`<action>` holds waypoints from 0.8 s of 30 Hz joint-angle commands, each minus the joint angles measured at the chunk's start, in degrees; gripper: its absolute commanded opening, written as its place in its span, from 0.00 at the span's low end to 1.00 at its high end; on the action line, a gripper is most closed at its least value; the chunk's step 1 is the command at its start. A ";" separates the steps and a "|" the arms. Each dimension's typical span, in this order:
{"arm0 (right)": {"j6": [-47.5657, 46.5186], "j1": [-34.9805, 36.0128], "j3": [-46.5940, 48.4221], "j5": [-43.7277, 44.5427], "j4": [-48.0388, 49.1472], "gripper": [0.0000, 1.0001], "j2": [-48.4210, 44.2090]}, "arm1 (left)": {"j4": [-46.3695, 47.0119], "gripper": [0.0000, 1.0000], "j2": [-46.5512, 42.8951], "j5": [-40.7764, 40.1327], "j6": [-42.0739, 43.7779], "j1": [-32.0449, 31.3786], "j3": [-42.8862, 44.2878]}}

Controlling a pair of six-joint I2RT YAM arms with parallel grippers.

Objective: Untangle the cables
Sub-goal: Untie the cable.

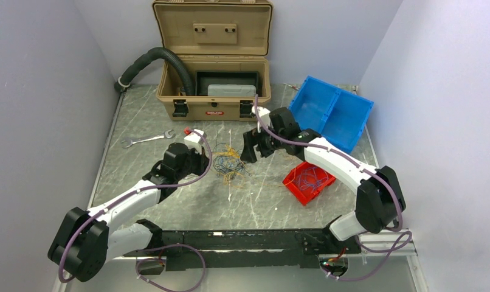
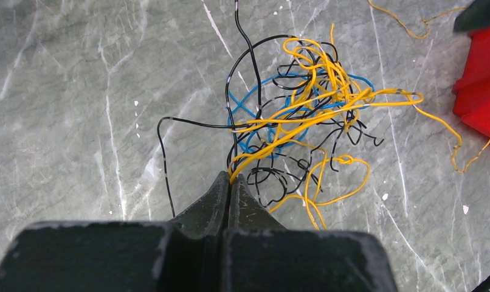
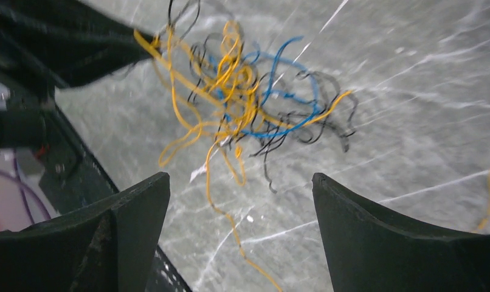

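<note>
Many cables (image 2: 297, 115) tangled, left gripper (image 2: 229, 182) clenched on them, right gripper (image 3: 239, 179) released nearby.

The only marking I can find is a small red label (image 1: 214, 113) with white lettering. It sits low on the front wall of the open tan plastic case (image 1: 200, 102), between its two black latches (image 1: 180, 108). The letters are too small and blurred to read.

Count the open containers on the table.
3: the tan toolbox at the back, lid up; the blue bin at the back right; the red bin nearer, right of centre. None seems hidden.
</note>
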 commanded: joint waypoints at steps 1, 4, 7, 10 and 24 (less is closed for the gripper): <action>-5.57 2.60 -3.82 -4.83 2.10 0.86 -1.96 | 1.65 0.00 0.22 0.54 0.55 0.17 0.73; -6.12 3.06 -5.37 -4.82 3.40 0.79 -1.79 | 1.94 0.00 0.36 0.89 0.51 0.13 0.66; -6.24 3.89 -6.31 -4.96 5.14 0.72 -0.72 | 2.03 0.00 0.47 0.89 0.49 0.09 0.60; -5.99 4.66 -6.18 -3.77 6.08 0.58 0.47 | 2.03 0.00 0.47 0.72 0.61 0.15 0.60; -3.80 5.89 -6.79 -1.33 10.39 0.50 2.00 | 2.12 0.00 -0.32 0.32 0.36 0.16 0.33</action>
